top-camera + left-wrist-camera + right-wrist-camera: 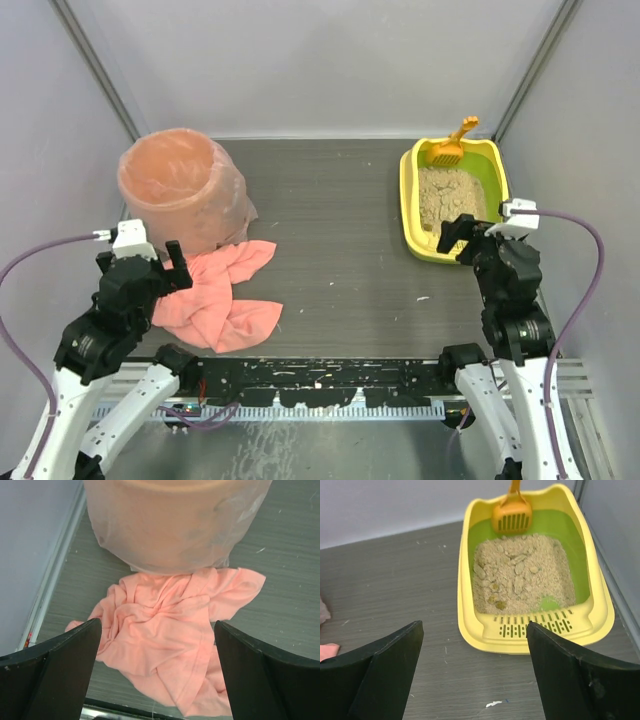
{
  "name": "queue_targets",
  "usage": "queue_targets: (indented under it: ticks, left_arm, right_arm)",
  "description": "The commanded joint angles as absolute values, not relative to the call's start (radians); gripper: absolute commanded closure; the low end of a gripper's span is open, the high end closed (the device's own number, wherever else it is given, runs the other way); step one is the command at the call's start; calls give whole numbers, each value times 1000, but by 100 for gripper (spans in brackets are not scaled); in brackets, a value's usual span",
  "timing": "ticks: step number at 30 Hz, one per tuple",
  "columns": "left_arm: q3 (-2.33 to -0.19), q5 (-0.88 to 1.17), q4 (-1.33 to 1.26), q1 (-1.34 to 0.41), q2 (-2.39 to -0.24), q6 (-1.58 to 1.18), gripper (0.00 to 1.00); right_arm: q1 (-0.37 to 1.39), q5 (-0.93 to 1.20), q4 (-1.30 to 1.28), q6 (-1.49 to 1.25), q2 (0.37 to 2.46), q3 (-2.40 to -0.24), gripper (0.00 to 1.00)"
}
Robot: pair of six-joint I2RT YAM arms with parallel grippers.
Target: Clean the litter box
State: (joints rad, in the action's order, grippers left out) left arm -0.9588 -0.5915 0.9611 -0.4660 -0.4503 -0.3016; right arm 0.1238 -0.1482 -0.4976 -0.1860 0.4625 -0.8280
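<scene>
Spotter: So, which arm do you take for the litter box (pixel 407 205)?

Me: The right one. The box lies at the far right of the table (pixel 340 200), straight ahead of the right gripper (pixel 458 236), whose jaws stand spread wide with nothing between them. The left gripper (pixel 172 268) is well apart from it, spread just as wide and empty, over the pink cloth (pixel 225 300) by the pink-lined bin (pixel 180 180)

Spotter: How does the tray run?

Me: Its long axis points away from me. The slotted grate (pixel 515 629) is at the near end, just beyond my right gripper in the wrist view. The orange scoop (pixel 450 148) sits at the far end, handle leaning over the back rim. Clumps (pixel 495 600) lie in the litter (pixel 520 575) between the two

Spotter: And the reach?

Me: I judge I have to go forward over the whole length of the box to get at that scoop, keeping the jaws above the litter
</scene>
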Motion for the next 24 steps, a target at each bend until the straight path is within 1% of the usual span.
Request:
queue_targets:
  ticks: [1,4,9,17,24]
  left_arm:
    - [-952,-474,923,-398,-529,-331,3]
    - [-949,-433,919,-362,-578,-340,3]
    - [-944,-385,912,-326,-627,-356,2]
    - [-942,-347,893,-304,-647,-376,2]
    - [-966,-370,896,-300,-663,-418,2]
  right_arm:
    - [82,-170,-427,-254,554,-825,9]
    - [62,-166,-416,-278,604,-824,6]
    - [39,-157,-397,-321,679,-831,4]
    - [26,-192,-407,-416,767,-858,4]
    - [23,-172,-421,-397,883,-914,3]
